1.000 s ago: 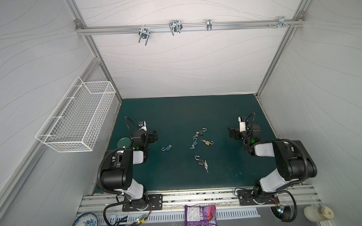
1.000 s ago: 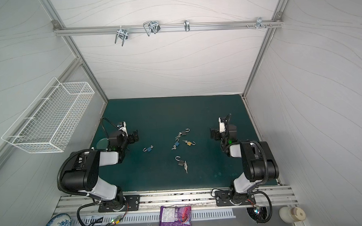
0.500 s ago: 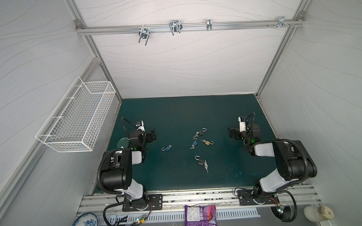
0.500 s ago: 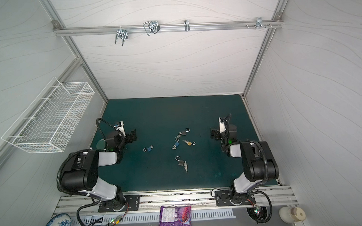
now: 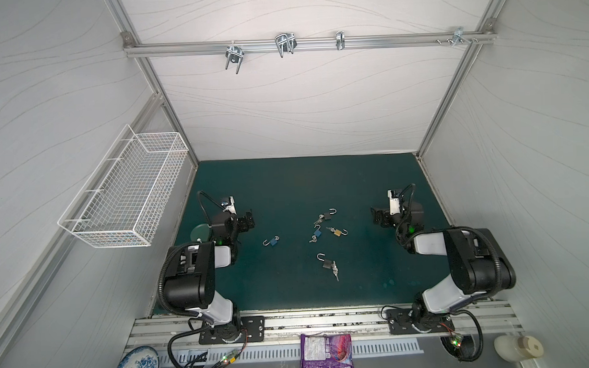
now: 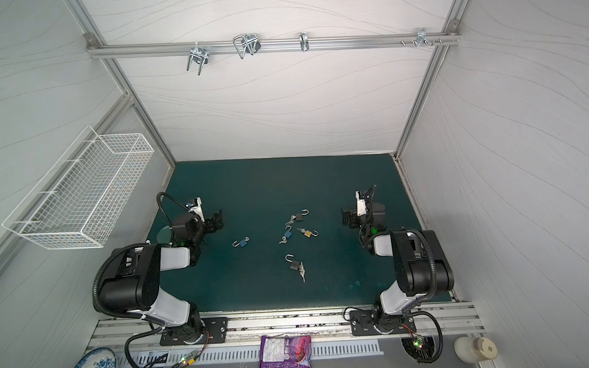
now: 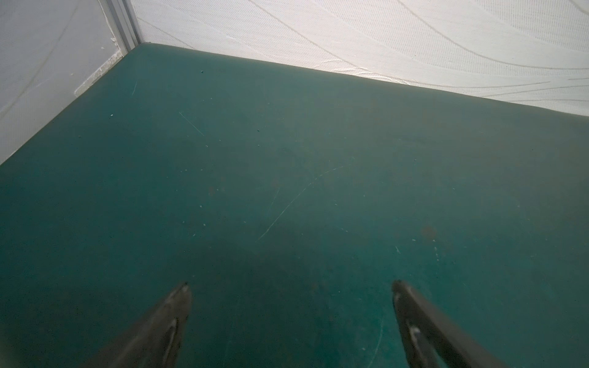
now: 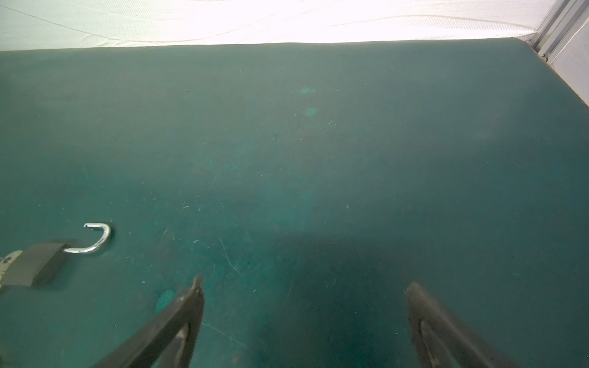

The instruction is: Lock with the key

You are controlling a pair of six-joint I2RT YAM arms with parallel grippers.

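Several small padlocks with open shackles lie mid-mat in both top views. A blue padlock (image 5: 271, 241) (image 6: 243, 242) lies alone on the left. A dark padlock (image 5: 328, 215) with keys, a second blue one (image 5: 317, 232) and a brass one (image 5: 337, 232) form a cluster. A dark padlock (image 5: 327, 264) with its key bunch (image 5: 335, 272) lies nearest the front. My left gripper (image 5: 249, 220) (image 7: 290, 286) is open over bare mat, left of the locks. My right gripper (image 5: 377, 219) (image 8: 306, 283) is open and empty; the far dark padlock (image 8: 35, 267) lies beside it.
A white wire basket (image 5: 131, 194) hangs on the left wall. A green disc (image 5: 199, 232) lies by the left arm. Metal hooks (image 5: 285, 45) hang from the top rail. A patterned plate (image 5: 134, 367), a purple packet (image 5: 326, 355) and a bottle (image 5: 518, 349) sit beyond the front rail.
My left wrist has risen slightly and shifted a little to the left. The right arm and the padlocks have not moved.
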